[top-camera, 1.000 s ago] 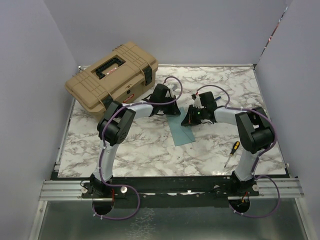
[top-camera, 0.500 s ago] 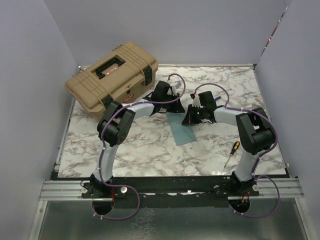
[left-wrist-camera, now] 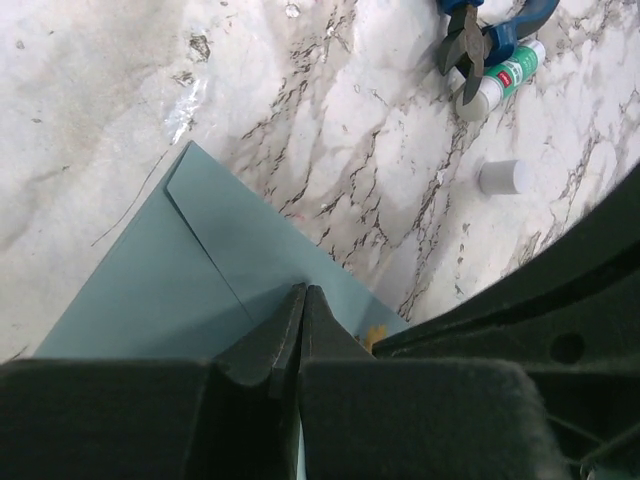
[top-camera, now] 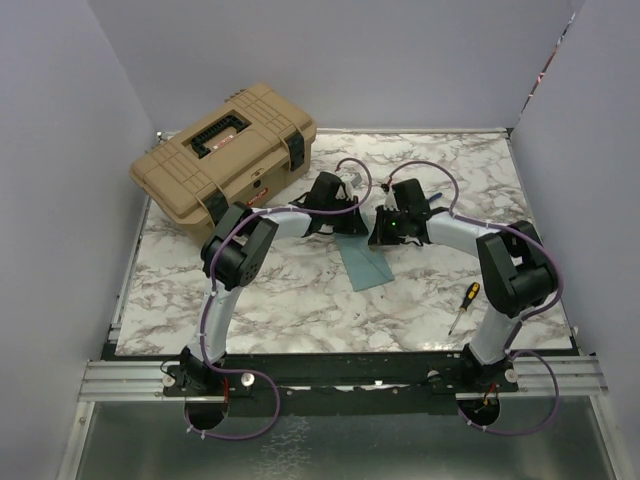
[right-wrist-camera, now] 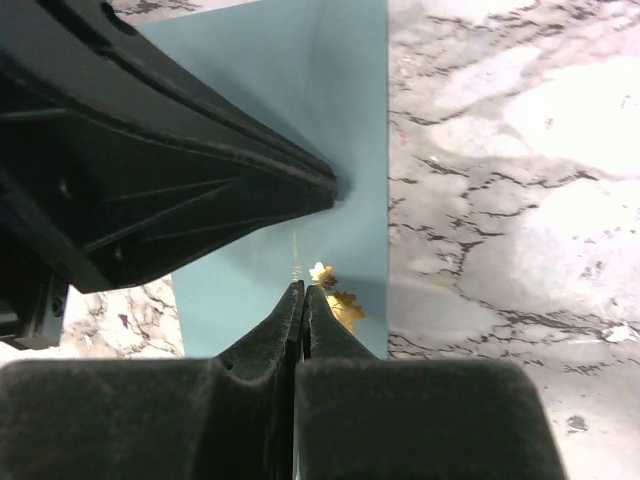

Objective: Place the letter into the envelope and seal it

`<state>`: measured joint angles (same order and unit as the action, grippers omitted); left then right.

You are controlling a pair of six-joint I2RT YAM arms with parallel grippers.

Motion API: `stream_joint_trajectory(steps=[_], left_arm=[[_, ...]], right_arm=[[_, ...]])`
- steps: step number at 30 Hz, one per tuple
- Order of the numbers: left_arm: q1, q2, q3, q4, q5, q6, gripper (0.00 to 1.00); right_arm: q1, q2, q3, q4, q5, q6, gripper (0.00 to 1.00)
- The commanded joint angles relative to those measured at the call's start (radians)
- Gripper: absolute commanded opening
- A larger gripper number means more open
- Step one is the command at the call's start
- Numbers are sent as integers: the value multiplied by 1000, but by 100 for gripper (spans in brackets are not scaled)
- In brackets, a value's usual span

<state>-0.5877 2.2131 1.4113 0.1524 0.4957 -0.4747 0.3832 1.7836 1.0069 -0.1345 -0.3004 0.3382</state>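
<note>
The teal envelope [top-camera: 364, 265] lies flat on the marble table between the two arms, its flap folded down [left-wrist-camera: 200, 260]. A gold leaf sticker [right-wrist-camera: 343, 305] sits near its edge. My left gripper [left-wrist-camera: 303, 291] is shut, its closed tips resting on the envelope's face with nothing between them. My right gripper [right-wrist-camera: 303, 288] is also shut, its tips touching the envelope right beside the sticker. The left gripper's fingers [right-wrist-camera: 200, 190] lie across the envelope just ahead of the right tips. The letter is out of sight in every view.
A tan toolbox [top-camera: 225, 148] stands at the back left. A yellow-handled screwdriver [top-camera: 463, 305] lies near the right arm's base. Beyond the envelope lie blue pliers [left-wrist-camera: 478, 35], a small glue stick [left-wrist-camera: 500, 80] and its white cap [left-wrist-camera: 500, 177].
The left wrist has barely moved, and its jaws have stayed fully together. The right gripper has edged slightly farther back. The envelope stays in place.
</note>
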Motion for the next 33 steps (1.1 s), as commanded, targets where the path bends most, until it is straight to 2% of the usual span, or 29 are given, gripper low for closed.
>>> stream_joint_trajectory(steps=[1,10,22,33], left_arm=[[33,48,-56,-130,-47,12,0],[68,125,-42,-192,14,-18,0],[78,156,-26,-214,41,-12,0],[80,161,-6,-232,21,-9,0]], right_arm=[[64,-10,55,-62,155,-14,0],[161,51,156,-126,348,1,0],[214,137,200,-159,409,-32,1],[240,83,80,-225,362,-65,5]])
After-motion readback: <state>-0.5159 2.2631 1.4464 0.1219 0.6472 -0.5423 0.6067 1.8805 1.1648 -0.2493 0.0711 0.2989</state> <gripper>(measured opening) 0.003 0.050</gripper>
